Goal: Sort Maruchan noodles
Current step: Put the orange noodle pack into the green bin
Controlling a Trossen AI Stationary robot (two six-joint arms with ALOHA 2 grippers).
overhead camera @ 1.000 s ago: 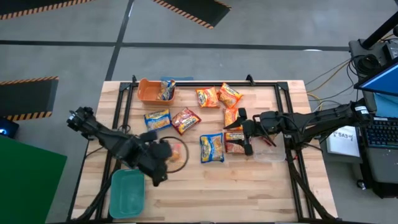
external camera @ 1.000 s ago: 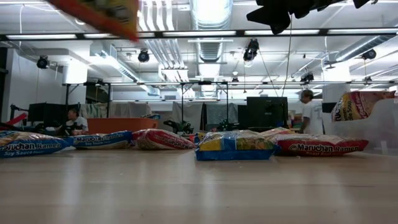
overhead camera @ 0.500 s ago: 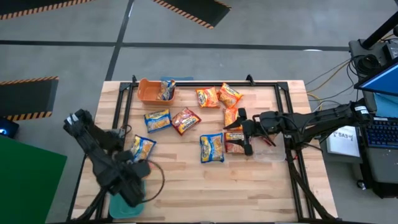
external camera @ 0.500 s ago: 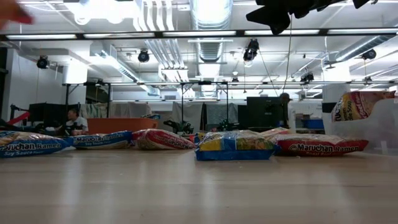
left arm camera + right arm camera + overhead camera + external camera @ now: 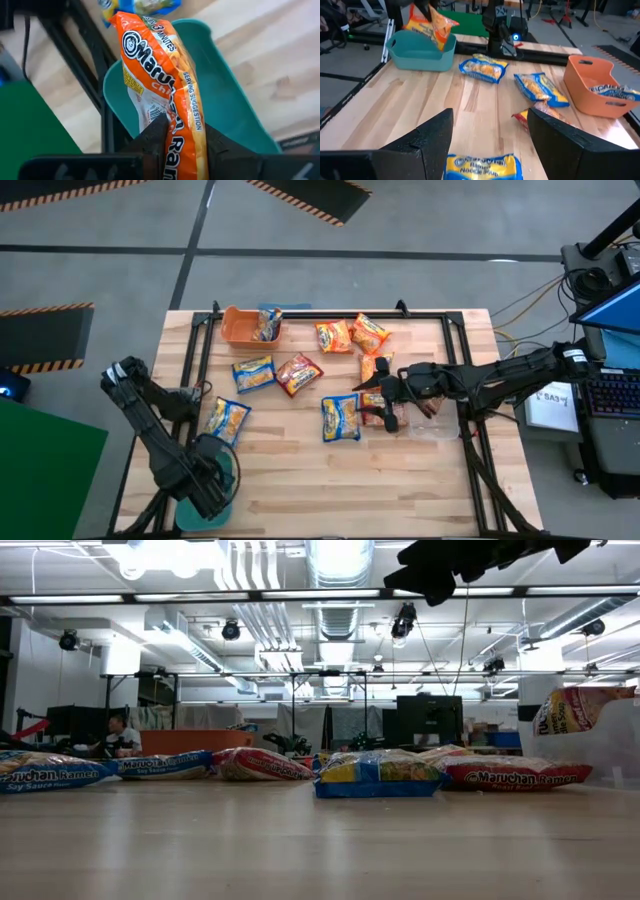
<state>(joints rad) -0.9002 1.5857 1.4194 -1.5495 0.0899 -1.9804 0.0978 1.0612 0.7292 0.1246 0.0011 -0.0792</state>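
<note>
My left gripper [image 5: 214,480] is shut on an orange Maruchan packet [image 5: 160,75] and hovers over the teal bin [image 5: 196,500] at the table's near-left corner. The right wrist view shows that packet [image 5: 427,22] above the bin [image 5: 422,47]. My right gripper [image 5: 490,145] is open above a blue-and-yellow packet [image 5: 480,167] at mid-right of the table [image 5: 385,402]. Other packets lie flat on the wood: blue ones [image 5: 253,372] [image 5: 227,418] [image 5: 341,418], a red one [image 5: 298,373] and orange ones [image 5: 333,336] [image 5: 369,333]. Another sits in the orange bin [image 5: 250,326]. My left gripper pinches the orange packet by one end [image 5: 175,142] between its two fingers [image 5: 155,137], coming from above and pointing down. The packet is lifted clear and hangs below the fingers, over the open teal bin.
Black frame rails [image 5: 205,360] run along the table's left and right sides. In the low view a row of packets [image 5: 380,772] lies across the mid-table. Bare wood is free along the near edge [image 5: 360,490]. A seated person [image 5: 115,735] shows far behind.
My left arm has swung from the table's middle toward the near-left corner, carrying the orange packet clear of the wood to above the teal bin. This uncovered a blue packet on the left. My right gripper has edged slightly toward the table's left.
</note>
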